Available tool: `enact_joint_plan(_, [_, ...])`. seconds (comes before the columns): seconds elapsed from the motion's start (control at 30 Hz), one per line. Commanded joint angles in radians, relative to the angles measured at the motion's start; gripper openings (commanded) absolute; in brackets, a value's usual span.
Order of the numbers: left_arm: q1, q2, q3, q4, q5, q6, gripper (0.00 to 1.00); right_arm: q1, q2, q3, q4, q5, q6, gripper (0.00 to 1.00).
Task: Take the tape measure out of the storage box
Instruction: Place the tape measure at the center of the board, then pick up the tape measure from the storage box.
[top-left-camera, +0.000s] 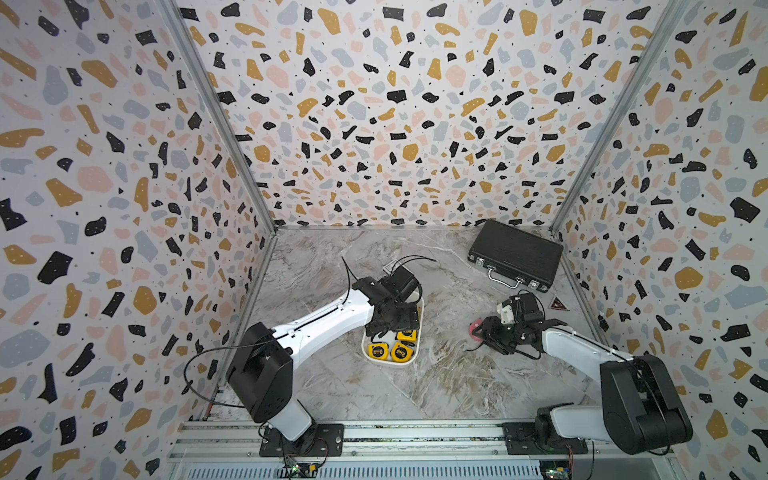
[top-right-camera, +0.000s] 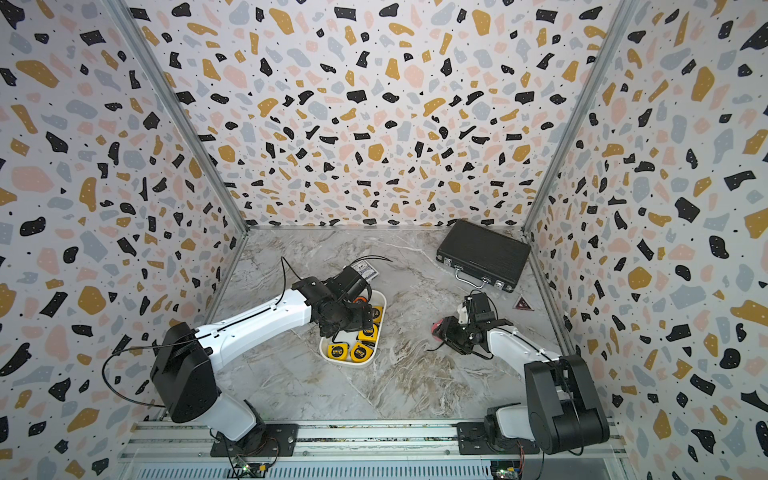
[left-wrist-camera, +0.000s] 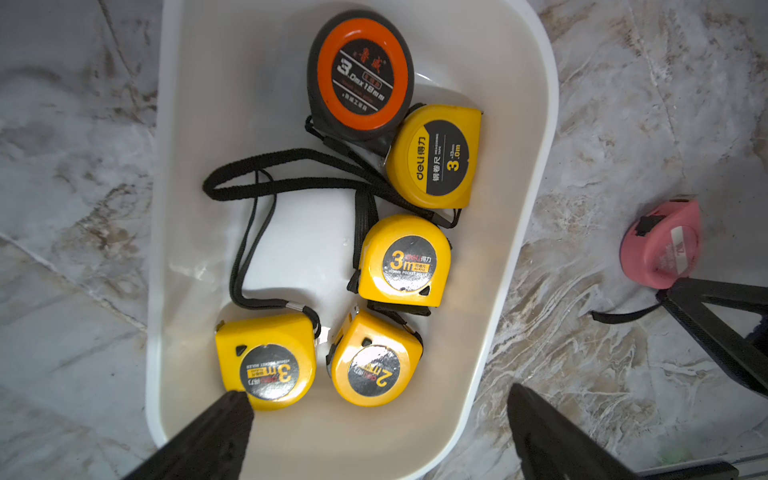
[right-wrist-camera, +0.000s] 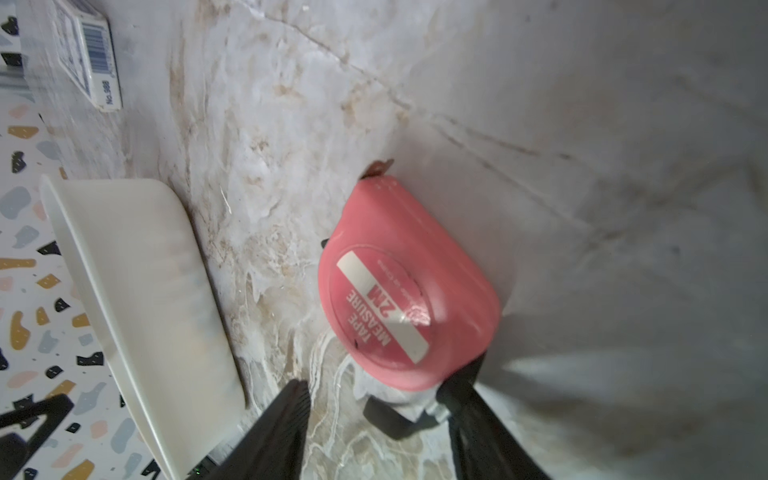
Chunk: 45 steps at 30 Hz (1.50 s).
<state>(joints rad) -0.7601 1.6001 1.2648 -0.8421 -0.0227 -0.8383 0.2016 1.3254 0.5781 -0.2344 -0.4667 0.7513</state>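
The white storage box (top-left-camera: 411, 360) (top-right-camera: 334, 360) (left-wrist-camera: 540, 174) (right-wrist-camera: 137, 291) lies mid-table. It holds several yellow tape measures (left-wrist-camera: 405, 259) and one black-and-orange tape measure (left-wrist-camera: 359, 75), their black straps tangled. My left gripper (left-wrist-camera: 378, 399) (top-left-camera: 390, 328) hovers open over the box's near end, above the two nearest yellow ones. A pink tape measure (right-wrist-camera: 407, 291) (top-left-camera: 475, 328) (left-wrist-camera: 660, 249) lies flat on the marble table, outside the box. My right gripper (right-wrist-camera: 379, 386) (top-left-camera: 484, 332) stands open just to the right of it. One of its fingers is at the pink case's edge, and the strap lies between the fingers.
A closed black ribbed briefcase (top-left-camera: 515, 255) (top-right-camera: 484, 253) sits at the back right corner. A small barcode-printed box (right-wrist-camera: 89, 54) (top-right-camera: 370, 272) lies behind the storage box. A red triangle sticker (top-left-camera: 558, 303) is near the right wall. Patterned walls close in three sides.
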Motion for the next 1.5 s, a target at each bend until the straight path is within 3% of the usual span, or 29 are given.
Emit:
enact_joint_plan(0.0, [0.004,0.022,-0.008,0.011,0.009,0.028,1.0,-0.004,-0.034,0.055,-0.12,0.037,-0.069,0.68])
enact_joint_plan(0.4, [0.004,0.096,-0.016,0.035,0.02,0.108,0.98,-0.004,-0.123,0.126,-0.306,0.114,-0.14,0.89])
enact_joint_plan(0.73, [0.004,0.207,-0.003,0.134,0.053,0.101,0.94,-0.005,-0.186,0.151,-0.373,0.112,-0.15,0.99])
enact_joint_plan(1.07, [0.008,0.281,0.016,0.203,0.097,0.079,0.92,-0.005,-0.163,0.165,-0.361,0.1,-0.162,0.99])
enact_joint_plan(1.47, [0.009,0.268,0.065,0.104,0.036,0.055,0.86,-0.004,-0.178,0.193,-0.355,0.081,-0.16,0.99])
